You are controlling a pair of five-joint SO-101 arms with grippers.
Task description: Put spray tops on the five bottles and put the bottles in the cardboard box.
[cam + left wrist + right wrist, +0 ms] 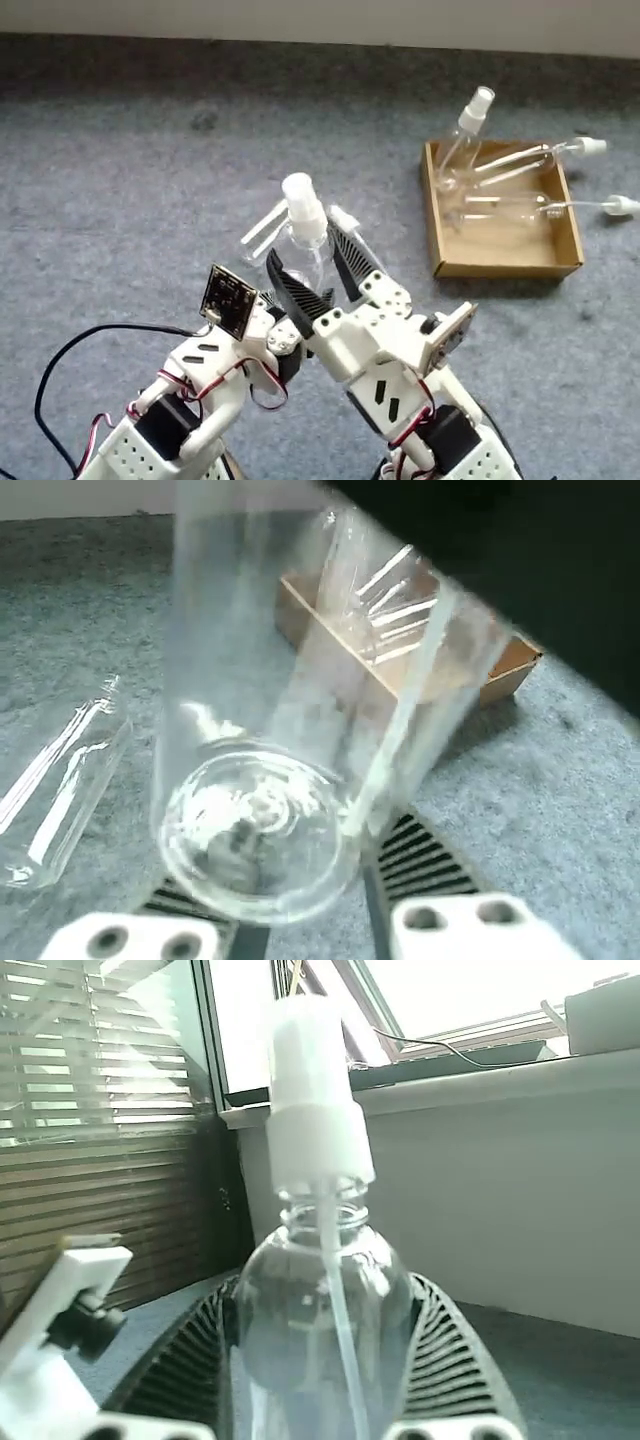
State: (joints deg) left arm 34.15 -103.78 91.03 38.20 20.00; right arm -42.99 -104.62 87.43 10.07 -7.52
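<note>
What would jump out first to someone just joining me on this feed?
A clear bottle with a white spray top is held up at centre, clamped in the right tool. At the right, a cardboard box holds three capped bottles, their nozzles poking past its rim. One uncapped bottle lies beside the held one.

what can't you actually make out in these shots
High view: the loose bottle's neck end lies behind the held bottle.
Left wrist view: a dark blurred shape covers the far end of the cardboard box.
Right wrist view: the picture's edge cuts off the held bottle's base; whether the spray top is screwed fully down is unclear.
</note>
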